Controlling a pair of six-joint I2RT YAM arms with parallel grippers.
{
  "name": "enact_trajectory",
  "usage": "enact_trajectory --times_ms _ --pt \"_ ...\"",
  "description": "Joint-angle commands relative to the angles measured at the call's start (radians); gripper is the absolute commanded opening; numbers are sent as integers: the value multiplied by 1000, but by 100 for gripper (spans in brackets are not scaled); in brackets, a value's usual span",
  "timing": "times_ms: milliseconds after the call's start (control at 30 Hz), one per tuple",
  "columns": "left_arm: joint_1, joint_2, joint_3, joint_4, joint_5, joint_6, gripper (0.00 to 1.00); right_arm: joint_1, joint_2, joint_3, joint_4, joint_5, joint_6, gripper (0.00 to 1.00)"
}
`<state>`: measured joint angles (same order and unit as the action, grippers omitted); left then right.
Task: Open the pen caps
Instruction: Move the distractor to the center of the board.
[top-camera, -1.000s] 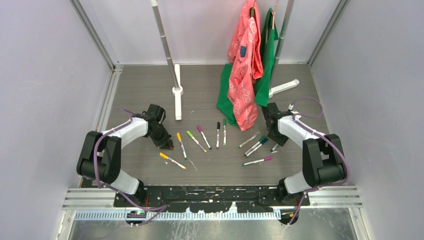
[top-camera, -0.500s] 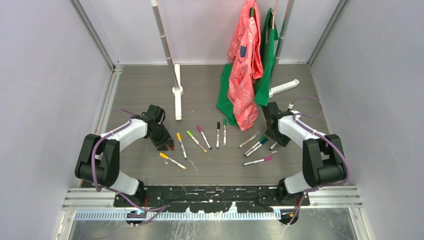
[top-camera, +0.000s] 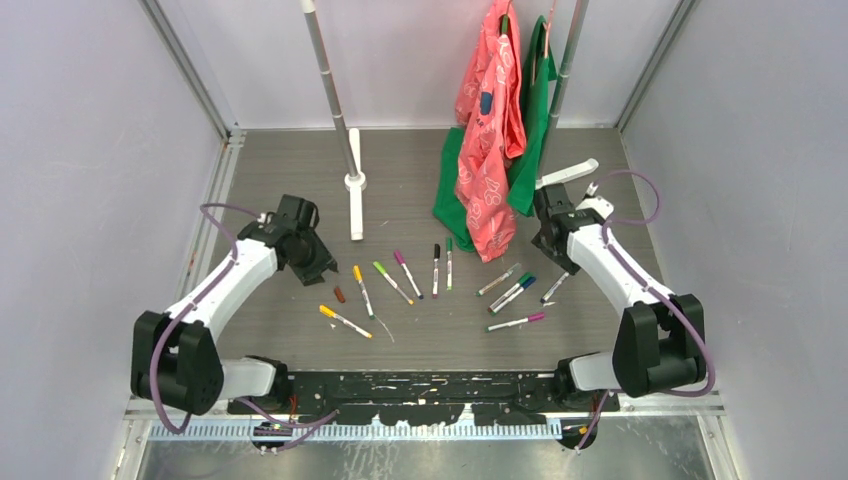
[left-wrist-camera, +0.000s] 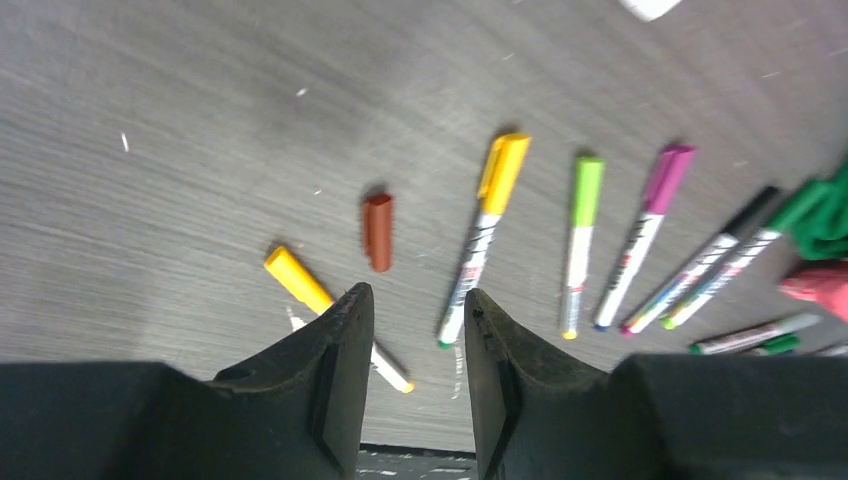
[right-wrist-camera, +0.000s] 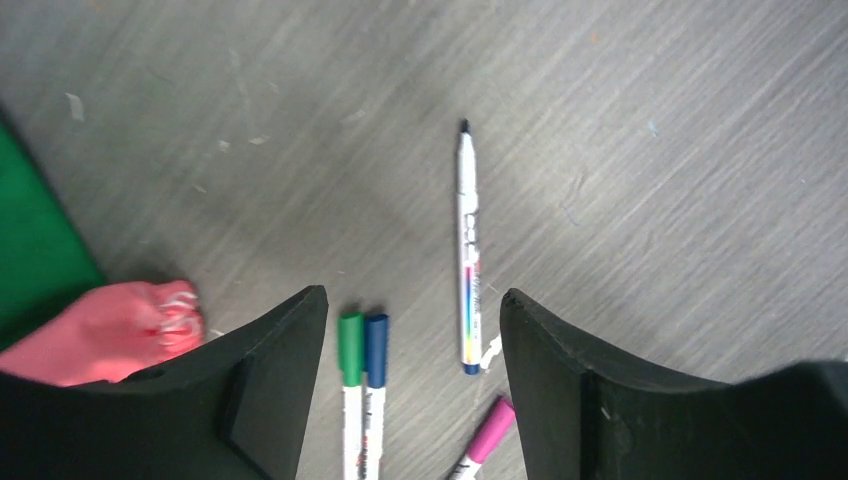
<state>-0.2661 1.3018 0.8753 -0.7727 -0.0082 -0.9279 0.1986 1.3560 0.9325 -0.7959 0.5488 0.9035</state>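
Observation:
Several pens lie in a fan on the table. A loose brown pen cap lies between the yellow-capped pen and the orange-capped pen. My left gripper is open and empty, above and behind the brown cap, its jaws apart. My right gripper is open and empty above an uncapped pen. In the right wrist view that pen shows a bare dark tip, with green, blue and magenta caps still on pens near my jaws.
A white rack pole on a white base stands at the back. Pink and green cloths hang at the back right, reaching the table. Grey walls close in both sides.
Both grippers have risen and pulled back from the pens. The left one has left the brown cap on the table; the right one has left the uncapped pen lying there.

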Motion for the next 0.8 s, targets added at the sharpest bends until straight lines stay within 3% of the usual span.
enact_trajectory --times_ms 0,300,767 --pt "3 -29 104 -3 -56 -15 40 -6 9 109 1 27 19 69" --pt "6 206 358 8 -138 50 40 -30 253 345 82 15 58 69" --pt "64 491 583 193 -167 60 41 -89 654 735 119 -20 -81 71"
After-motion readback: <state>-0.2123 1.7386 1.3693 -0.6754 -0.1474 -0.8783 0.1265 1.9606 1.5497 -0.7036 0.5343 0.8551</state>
